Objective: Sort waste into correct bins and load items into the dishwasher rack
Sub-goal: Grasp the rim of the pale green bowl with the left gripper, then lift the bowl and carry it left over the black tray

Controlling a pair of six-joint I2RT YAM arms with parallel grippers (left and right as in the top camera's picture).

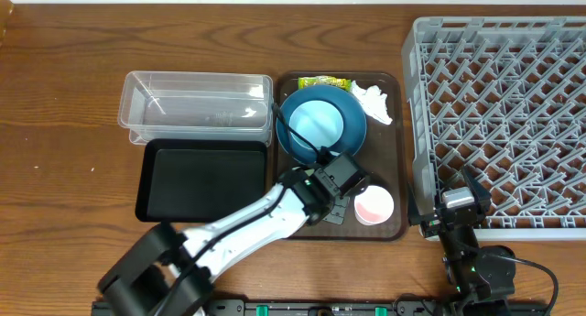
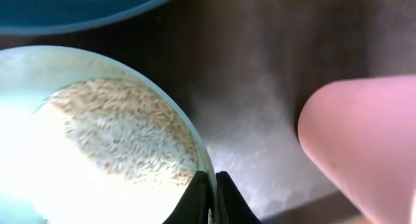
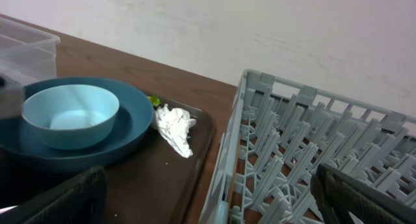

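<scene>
Your left gripper (image 2: 209, 197) pinches the rim of the round pale mint-white bowl (image 2: 32, 63), small pink cup (image 2: 364, 139) at three o'clock. Your right gripper (image 1: 458, 195) gapes.

Pink cup (image 2: 364, 146) and blue plate (image 2: 65, 6) crowd the rice bowl (image 2: 19, 68).

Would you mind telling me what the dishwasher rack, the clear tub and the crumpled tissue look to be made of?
Dishwasher rack: apparently moulded plastic, matte grey, judging by its uniform lattice of pegs.
Clear tub: likely rigid plastic, glossy and see-through, with the table showing through it.
Crumpled tissue: soft white paper, matte, with fine creases.
</scene>
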